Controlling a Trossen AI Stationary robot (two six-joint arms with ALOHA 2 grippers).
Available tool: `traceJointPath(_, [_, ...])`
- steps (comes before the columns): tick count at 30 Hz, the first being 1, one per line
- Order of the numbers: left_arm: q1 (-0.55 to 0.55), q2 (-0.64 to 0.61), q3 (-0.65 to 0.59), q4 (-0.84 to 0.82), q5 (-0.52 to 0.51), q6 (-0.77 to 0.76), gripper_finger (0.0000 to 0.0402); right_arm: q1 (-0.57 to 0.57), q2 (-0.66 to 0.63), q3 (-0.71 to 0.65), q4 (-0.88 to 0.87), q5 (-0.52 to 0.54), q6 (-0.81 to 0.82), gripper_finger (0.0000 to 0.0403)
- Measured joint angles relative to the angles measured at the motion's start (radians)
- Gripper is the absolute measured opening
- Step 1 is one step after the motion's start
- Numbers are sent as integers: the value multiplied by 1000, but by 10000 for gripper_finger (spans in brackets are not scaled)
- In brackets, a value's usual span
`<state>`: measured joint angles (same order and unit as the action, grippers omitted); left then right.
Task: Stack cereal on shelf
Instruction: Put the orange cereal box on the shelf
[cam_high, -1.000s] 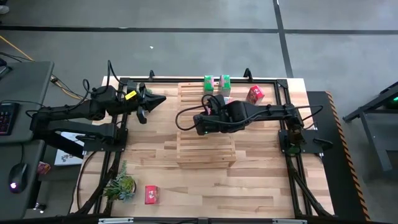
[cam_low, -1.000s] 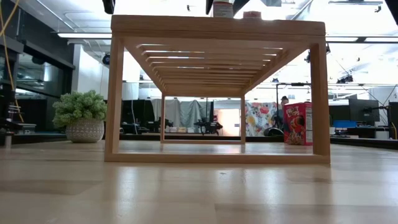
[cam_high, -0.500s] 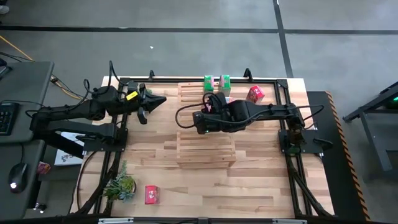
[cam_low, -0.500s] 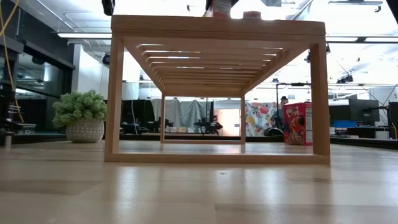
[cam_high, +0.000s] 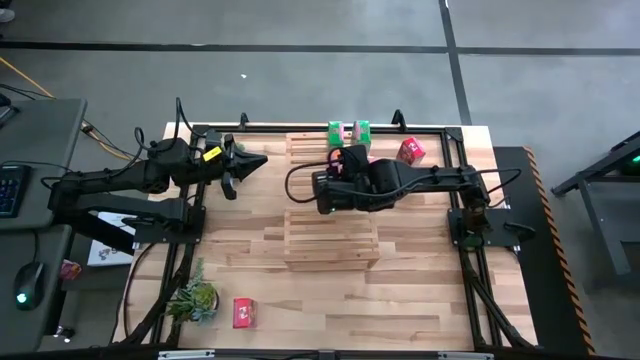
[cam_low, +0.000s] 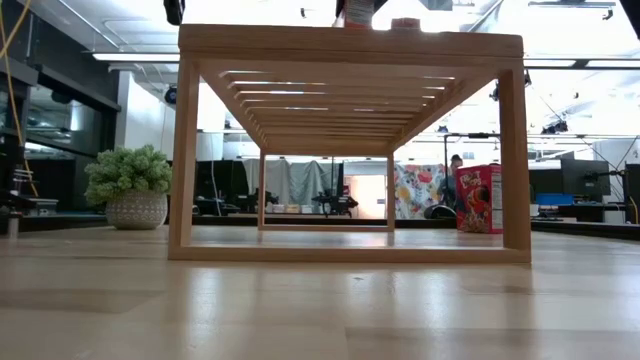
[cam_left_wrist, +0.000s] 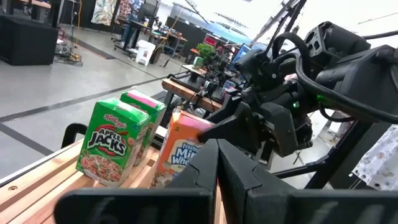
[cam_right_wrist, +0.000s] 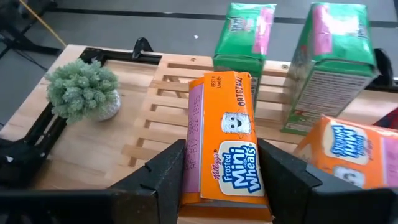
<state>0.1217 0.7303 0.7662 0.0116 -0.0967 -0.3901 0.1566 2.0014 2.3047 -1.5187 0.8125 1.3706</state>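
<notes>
My right gripper (cam_right_wrist: 221, 149) is over the pale wooden shelf (cam_high: 330, 235), shut on an orange Mini-Wheats cereal box (cam_right_wrist: 224, 143), also seen past the left fingers (cam_left_wrist: 186, 146). Two green cereal boxes (cam_high: 335, 131) (cam_high: 361, 130) stand upright on the shelf's far end. A second orange box (cam_right_wrist: 348, 152) is beside the held one. One red box (cam_high: 410, 151) stands on the table by the far right corner, another (cam_high: 242, 312) lies near the front left. My left gripper (cam_high: 255, 160) hovers shut, left of the shelf's far end. My right gripper pinches the orange box between its two fingers (cam_right_wrist: 165, 171), one on each broad face (cam_right_wrist: 191, 143). The fingers come slanting down from the table's near side. The box's top faces the wrist camera. Whether the box's bottom rests on the slats or hangs clear, I cannot tell.
A small potted plant (cam_high: 195, 298) stands at the table's near left. Black frame rails (cam_high: 450, 135) run along the table's edges. The shelf's near half (cam_high: 330, 250) carries no boxes. In the low view the red box (cam_low: 478, 198) stands behind the shelf's right leg.
My right gripper has carried the orange box a short way toward the far edge, closer to the green boxes, after closing on it. The left arm has stayed still.
</notes>
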Motion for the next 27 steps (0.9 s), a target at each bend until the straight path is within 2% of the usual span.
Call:
traceJointPath(5, [0, 0, 0, 0, 0, 0, 0, -3, 0, -3, -54, 8, 43, 174])
traceJointPath(27, [0, 0, 0, 0, 0, 0, 0, -7, 0, -4, -46, -12, 43, 174])
